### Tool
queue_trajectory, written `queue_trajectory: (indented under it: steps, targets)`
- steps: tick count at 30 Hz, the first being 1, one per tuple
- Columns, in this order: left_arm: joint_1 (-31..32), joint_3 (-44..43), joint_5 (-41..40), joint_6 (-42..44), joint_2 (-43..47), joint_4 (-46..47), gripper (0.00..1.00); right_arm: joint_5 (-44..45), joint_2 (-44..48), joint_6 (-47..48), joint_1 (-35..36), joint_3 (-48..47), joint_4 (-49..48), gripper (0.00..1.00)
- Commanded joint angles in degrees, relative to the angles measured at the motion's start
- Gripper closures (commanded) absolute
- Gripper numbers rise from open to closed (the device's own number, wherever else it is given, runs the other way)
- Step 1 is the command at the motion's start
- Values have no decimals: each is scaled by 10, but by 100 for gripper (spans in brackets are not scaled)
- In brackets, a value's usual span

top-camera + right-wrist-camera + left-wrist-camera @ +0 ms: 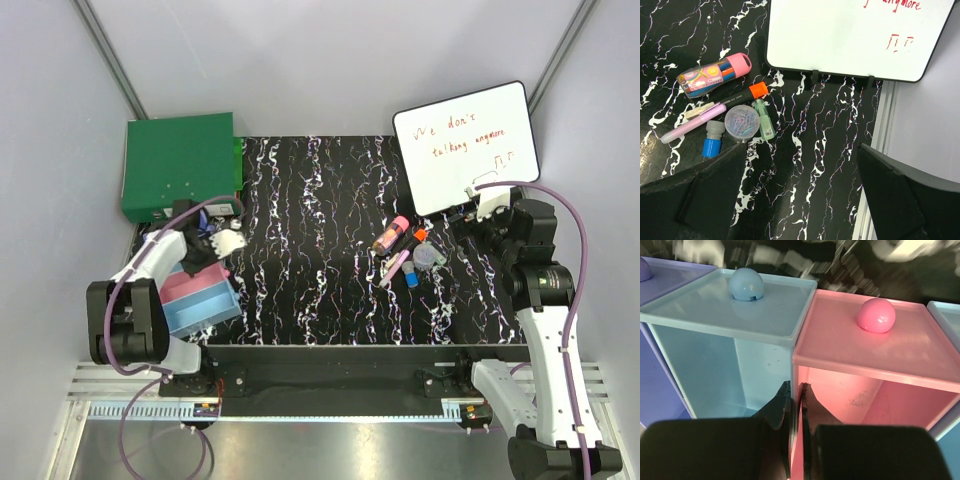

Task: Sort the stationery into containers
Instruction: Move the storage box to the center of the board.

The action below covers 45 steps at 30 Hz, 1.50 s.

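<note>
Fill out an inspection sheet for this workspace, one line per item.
Surface: black, white-veined table, flat.
Job's things: joined bins at left; pink-capped tube, orange-capped marker, lilac marker, clip disc, green stick and blue piece lying clustered on the table at right.
Clutter: green box far left; whiteboard with red writing far right.
End effectors: left end effector shut on the wall between a blue and the pink bin; right end effector wide open, empty, above the table near that cluster.
Cables: purple cables loop along both arms, apart from the items.
Surroundings: pale grey walls; metal rail at the near edge.
</note>
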<state>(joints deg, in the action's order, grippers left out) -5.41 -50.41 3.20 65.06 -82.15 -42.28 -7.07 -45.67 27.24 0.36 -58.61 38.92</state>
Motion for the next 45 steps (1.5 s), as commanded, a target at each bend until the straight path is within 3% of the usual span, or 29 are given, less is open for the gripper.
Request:
queue_trajectory:
  steps: [1,8,17,24,37,45]
  targets:
    - [75,-18,23,-43,-14,32,100,-7,4,-3,-1,-19,-12,0]
    - [180,-93,8,-70,-53,8,100,-4,14,-1,0,-11,-14,0]
    - [303,-118,-8,-89,-87,0,100,-5,21,1,1,-1,-19,0]
    - [356,-178,-26,-85,-159,0,100,-3,26,-2,0,4,-22,0]
    - [436,-354,-66,28,-303,10,100,13,33,10,-1,22,-21,0]
    - [454,-346,-68,174,-323,71,100,14,27,14,0,30,-24,0]
